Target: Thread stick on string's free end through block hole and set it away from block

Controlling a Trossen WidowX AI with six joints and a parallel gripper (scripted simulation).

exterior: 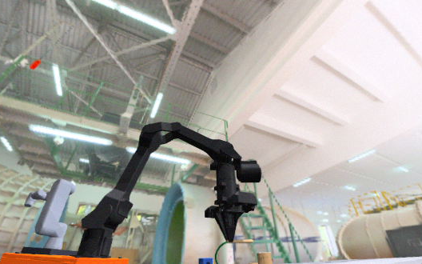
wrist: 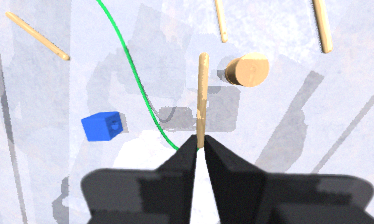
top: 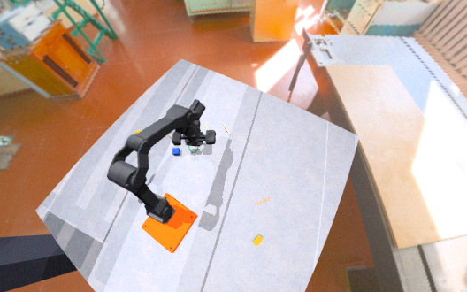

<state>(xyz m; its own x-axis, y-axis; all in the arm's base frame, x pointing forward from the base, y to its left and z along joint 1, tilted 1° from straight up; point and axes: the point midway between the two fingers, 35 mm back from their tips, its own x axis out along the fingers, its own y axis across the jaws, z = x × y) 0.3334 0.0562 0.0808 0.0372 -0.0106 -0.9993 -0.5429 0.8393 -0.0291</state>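
Observation:
My gripper [exterior: 229, 241] [wrist: 200, 138] is shut on the string end of the wooden stick [exterior: 244, 241] [wrist: 202, 95], which it holds level above the table. The green string [wrist: 136, 80] [exterior: 217, 252] [top: 194, 152] leaves the fingertips and runs off the top left of the wrist view. The blue block [wrist: 101, 127] [top: 176, 151] [exterior: 205, 261] stands on the table, left of the stick in the wrist view. A round mark like a hole shows on its side facing the stick. The stick is clear of it. I cannot make out the button.
An upright wooden cylinder [wrist: 252, 69] [exterior: 264, 258] stands right of the stick's far end in the wrist view. Loose sticks [wrist: 38, 36] [wrist: 221, 22] [wrist: 323, 25] lie around it. Another stick [top: 263, 201] and a yellow piece [top: 257, 240] lie right of the orange base plate [top: 172, 239].

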